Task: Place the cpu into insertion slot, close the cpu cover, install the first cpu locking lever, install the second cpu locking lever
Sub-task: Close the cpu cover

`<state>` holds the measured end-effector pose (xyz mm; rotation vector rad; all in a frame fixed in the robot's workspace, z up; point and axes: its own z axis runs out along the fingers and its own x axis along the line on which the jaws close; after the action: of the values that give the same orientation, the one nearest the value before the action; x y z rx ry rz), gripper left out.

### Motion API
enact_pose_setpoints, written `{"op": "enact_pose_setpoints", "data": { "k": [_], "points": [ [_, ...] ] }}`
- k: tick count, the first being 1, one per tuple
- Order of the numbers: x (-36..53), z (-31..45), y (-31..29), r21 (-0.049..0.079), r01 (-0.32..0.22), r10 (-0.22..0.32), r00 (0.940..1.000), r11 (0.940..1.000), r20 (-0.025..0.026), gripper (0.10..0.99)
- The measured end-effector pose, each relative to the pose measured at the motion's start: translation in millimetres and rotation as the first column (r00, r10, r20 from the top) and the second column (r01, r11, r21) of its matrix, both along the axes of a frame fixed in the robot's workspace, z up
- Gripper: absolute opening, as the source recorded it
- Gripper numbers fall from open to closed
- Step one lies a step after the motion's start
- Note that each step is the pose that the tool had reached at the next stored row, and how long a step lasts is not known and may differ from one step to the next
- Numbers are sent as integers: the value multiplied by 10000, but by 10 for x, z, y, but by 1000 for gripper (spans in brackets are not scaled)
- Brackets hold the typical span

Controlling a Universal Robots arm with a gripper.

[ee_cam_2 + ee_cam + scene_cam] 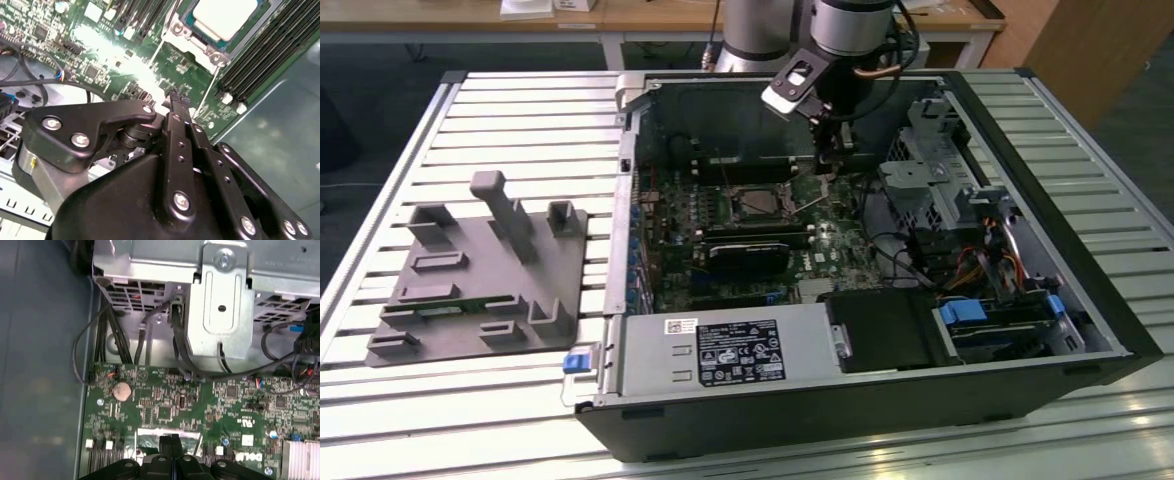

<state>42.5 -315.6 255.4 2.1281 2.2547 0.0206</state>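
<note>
The cpu [223,16] shows its pale face inside the insertion slot [754,204] on the green board. The silvery cpu cover [192,42] seems to lie flat around the chip. Two thin metal lever rods run along the socket: one [161,48] on the side toward the bright glare, the other [212,86] beside the black memory slots. My gripper [175,99] hangs just above the board, a short way off the socket's corner, with its black fingers [170,442] pressed together and nothing visible between them. In the exterior view my gripper [833,160] stands at the socket's right.
The open computer case [1067,250] walls in the work. A black cooler block [750,252] sits in front of the socket, a grey power-supply box [720,352] nearer still. A metal drive cage [220,295] with cables [180,350] stands close by. A grey fixture [480,270] lies outside.
</note>
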Motion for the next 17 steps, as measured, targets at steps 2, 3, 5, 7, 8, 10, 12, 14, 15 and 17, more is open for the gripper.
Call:
{"op": "enact_pose_setpoints", "data": {
  "k": [2,3,5,7,8,10,12,14,15,17],
  "points": [
    [26,-6,2,1,-1,1,10000,10000,1,106],
    [41,-10,4,1,-1,1,10000,10000,1,106],
    [75,-19,8,1,0,0,10000,10000,0,106],
    [110,-26,14,1,-1,1,10000,10000,0,106],
    [128,-28,17,-2,-1,1,10000,10000,0,106],
    [157,-32,19,-6,-1,1,10000,10000,-1,106],
    [185,-38,24,-11,-1,1,10000,10000,-1,106],
    [214,-45,28,-19,-1,1,10000,10000,-2,106],
    [226,-50,30,-22,-1,1,10000,10000,-2,106],
    [246,-63,33,-24,-1,1,10000,10000,-8,106]
  ]
}}
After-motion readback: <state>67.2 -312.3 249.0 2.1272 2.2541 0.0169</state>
